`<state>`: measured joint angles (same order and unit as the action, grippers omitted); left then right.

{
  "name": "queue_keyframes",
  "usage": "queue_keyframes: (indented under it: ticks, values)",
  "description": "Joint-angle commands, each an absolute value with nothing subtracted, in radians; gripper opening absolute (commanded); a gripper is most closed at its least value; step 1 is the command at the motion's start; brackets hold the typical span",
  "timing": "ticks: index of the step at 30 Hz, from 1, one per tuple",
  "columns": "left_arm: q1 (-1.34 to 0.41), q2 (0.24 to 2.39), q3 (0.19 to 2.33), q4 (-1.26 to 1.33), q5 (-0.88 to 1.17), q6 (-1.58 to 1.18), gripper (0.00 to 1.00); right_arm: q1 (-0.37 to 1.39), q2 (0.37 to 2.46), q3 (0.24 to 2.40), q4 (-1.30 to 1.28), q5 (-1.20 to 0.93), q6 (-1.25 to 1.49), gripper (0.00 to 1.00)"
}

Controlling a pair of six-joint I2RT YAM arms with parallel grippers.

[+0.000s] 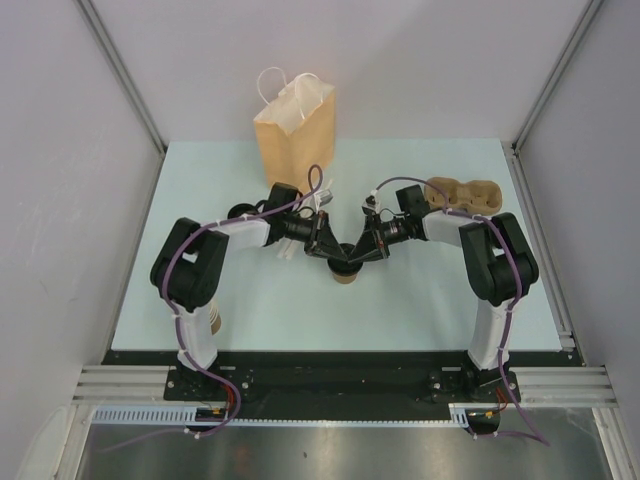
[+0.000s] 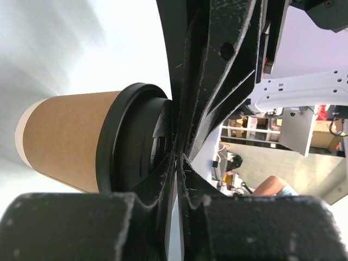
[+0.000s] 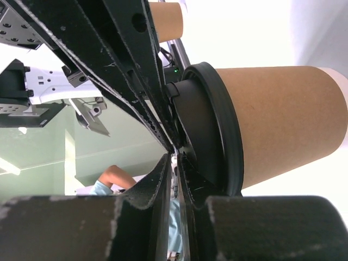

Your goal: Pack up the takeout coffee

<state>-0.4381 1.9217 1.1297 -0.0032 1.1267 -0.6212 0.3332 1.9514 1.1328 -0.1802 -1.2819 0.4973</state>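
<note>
From above, the left hand (image 1: 334,254) and the right hand (image 1: 361,254) are meeting over the takeout coffee (image 1: 345,276). It is standing in the middle of the counter (image 1: 250,310), apart from the paper bag (image 1: 295,135) behind it.

In the left wrist view, that hand's fingers are clenched, their tips pressing against the black lid (image 2: 128,144) sitting on the cup.

The right wrist view is showing the right hand clenched likewise. The lidding is looking done, and the bagging is not yet begun.

I see the cup (image 1: 345,276) mid-table, with the left gripper (image 1: 335,253) on its left and the right gripper (image 1: 358,253) on its right, both at its top. The bag (image 1: 293,125) stands behind it at the far edge, and a carrier (image 1: 462,193) lies toward the far right corner.
</note>
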Motion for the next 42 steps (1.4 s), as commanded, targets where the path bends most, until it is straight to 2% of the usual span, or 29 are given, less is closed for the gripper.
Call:
queue_keyframes:
  ticks: [1,12,24,30,38,41,42]
  values:
    - [-0.437,1.861,1.112,0.083,1.086,-0.62,0.13,0.356,1.97,1.115,-0.261,-1.006,0.413,0.15]
    - [-0.439,1.835,1.204,0.138,1.037,-0.695,0.12,0.359,1.973,1.121,-0.293,-0.989,0.393,0.14]
    - [-0.408,1.985,1.184,-0.107,0.876,-0.534,0.07,0.35,2.005,1.124,-0.299,-0.973,0.38,0.14]
    - [-0.393,1.976,1.189,-0.132,0.887,-0.509,0.06,0.351,2.02,1.126,-0.295,-0.971,0.38,0.14]
    - [-0.403,1.803,1.109,0.144,1.054,-0.65,0.18,0.377,1.951,1.152,-0.206,-1.064,0.445,0.16]
    - [-0.405,1.75,1.097,0.161,1.072,-0.67,0.25,0.39,1.904,1.163,-0.163,-1.091,0.485,0.2]
    - [-0.405,1.737,1.097,0.155,1.072,-0.666,0.31,0.394,1.87,1.166,-0.155,-1.095,0.486,0.22]
